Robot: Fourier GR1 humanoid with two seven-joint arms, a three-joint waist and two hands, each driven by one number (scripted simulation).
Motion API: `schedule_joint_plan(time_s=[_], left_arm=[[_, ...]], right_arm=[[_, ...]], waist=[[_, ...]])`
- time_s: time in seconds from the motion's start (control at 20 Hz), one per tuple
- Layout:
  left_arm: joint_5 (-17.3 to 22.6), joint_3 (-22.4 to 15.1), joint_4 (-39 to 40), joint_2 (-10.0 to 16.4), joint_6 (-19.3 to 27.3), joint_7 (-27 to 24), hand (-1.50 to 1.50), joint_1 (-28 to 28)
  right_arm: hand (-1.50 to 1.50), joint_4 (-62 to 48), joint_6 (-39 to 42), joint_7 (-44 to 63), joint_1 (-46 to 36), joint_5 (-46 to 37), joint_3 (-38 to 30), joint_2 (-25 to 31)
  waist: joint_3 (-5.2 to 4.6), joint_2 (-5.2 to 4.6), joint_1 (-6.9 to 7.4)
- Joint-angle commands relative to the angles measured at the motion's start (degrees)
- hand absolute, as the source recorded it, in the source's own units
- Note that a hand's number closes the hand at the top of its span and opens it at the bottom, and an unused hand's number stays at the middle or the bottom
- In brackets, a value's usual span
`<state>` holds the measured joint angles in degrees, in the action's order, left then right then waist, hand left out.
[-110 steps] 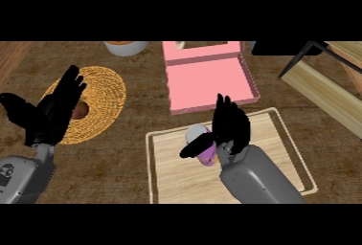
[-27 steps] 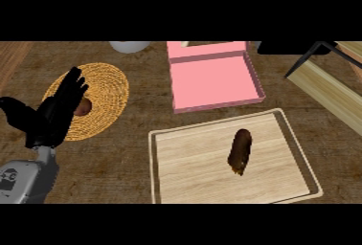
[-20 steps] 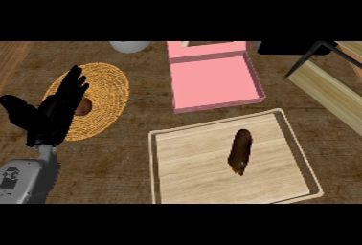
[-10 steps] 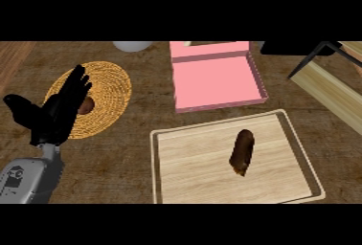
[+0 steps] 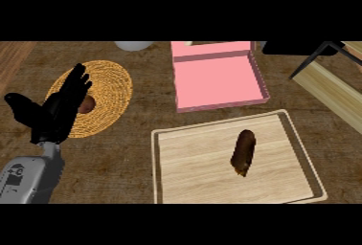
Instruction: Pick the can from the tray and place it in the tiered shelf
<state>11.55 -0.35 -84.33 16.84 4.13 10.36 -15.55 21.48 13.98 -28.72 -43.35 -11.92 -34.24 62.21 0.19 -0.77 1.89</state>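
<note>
Left hand rests spread, fingers straight, over the woven mat; the right hand is out of view. No can shows on the tray, so the pick seems done, though placing in the tiered shelf is unconfirmed. Its heading cannot be told. Only a brown oblong thing lies there, long axis near-to-far.

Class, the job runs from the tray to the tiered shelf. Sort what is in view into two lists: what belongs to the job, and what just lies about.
Belongs to the job: wooden tray; tiered shelf at top right. No can shows.

Lying about: brown oblong item on the tray; pink box; woven mat; white round object at the top edge; left hand, open, resting over the mat.
</note>
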Motion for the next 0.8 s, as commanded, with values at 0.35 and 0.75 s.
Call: schedule_joint_plan(time_s=[0.35, 0.75], left_arm=[[-0.6, 0.3, -0.2, 0.0, -0.5, -0.6, 0.0, 1.5], [0.5, 1.7, 0.5, -0.2, -0.4, -0.6, 0.0, 1.7]], right_arm=[[-1.5, -10.7, 20.9, 1.3, 1.7, 1.6, -1.6, 12.5], [-1.5, -12.3, 32.5, -3.5, 6.3, 4.4, -4.1, 16.5]], waist=[[0.24, -0.25, 0.09], [0.51, -0.03, -1.5]])
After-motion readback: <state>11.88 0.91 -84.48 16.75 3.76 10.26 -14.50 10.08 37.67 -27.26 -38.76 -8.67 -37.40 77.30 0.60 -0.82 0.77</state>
